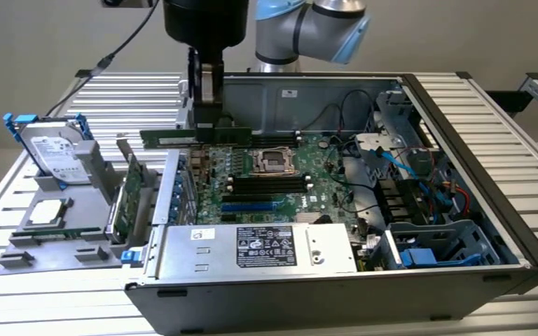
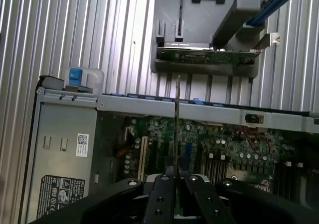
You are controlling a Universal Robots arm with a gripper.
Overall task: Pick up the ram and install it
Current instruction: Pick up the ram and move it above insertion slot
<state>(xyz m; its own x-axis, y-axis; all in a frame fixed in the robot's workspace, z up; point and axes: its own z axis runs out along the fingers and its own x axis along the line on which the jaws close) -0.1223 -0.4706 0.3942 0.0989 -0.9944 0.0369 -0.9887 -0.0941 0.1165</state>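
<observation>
The ram (image 1: 168, 137) is a thin green stick held level above the left side of the open computer case (image 1: 456, 140), over the motherboard (image 1: 250, 164). My gripper (image 1: 211, 130) hangs straight down and is shut on its right half. In the wrist view the ram (image 2: 177, 109) appears edge-on as a thin line running out from between the black fingers (image 2: 162, 196), and the gripper (image 2: 176, 180) is above the green board (image 2: 224, 149). The black memory slots (image 1: 264, 185) lie lower and further toward the exterior view's right than the stick.
A grey fixture (image 1: 54, 231) at the exterior view's left holds a silver hard drive (image 1: 52, 150) and an upright green expansion card (image 1: 131, 183). A power supply (image 1: 250, 245) fills the case's front. Cables and a blue drive cage (image 1: 437, 245) crowd the right side.
</observation>
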